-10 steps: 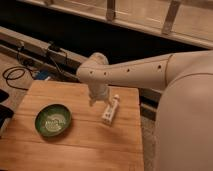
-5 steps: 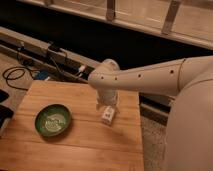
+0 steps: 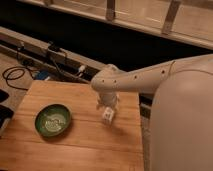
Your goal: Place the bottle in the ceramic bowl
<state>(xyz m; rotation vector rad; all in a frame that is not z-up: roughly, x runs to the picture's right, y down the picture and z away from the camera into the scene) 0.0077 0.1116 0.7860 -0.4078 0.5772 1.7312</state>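
The green ceramic bowl (image 3: 53, 120) sits on the left part of the wooden table (image 3: 75, 147), with a pale pattern inside and nothing in it. The small white bottle (image 3: 107, 116) lies on the table's right part, right of the bowl. My gripper (image 3: 107, 106) hangs from the white arm directly over the bottle's upper end and partly hides it. Whether it touches the bottle I cannot tell.
The table's right edge runs close to the bottle, with floor beyond. Black cables and a blue item (image 3: 42, 75) lie on the floor behind the table at left. A dark low ledge and a railing (image 3: 110, 10) run across the back.
My arm has swung right and down, bringing the gripper from left of the bottle to right over it. The bottle appears to have stayed roughly where it was. The bowl has not moved.
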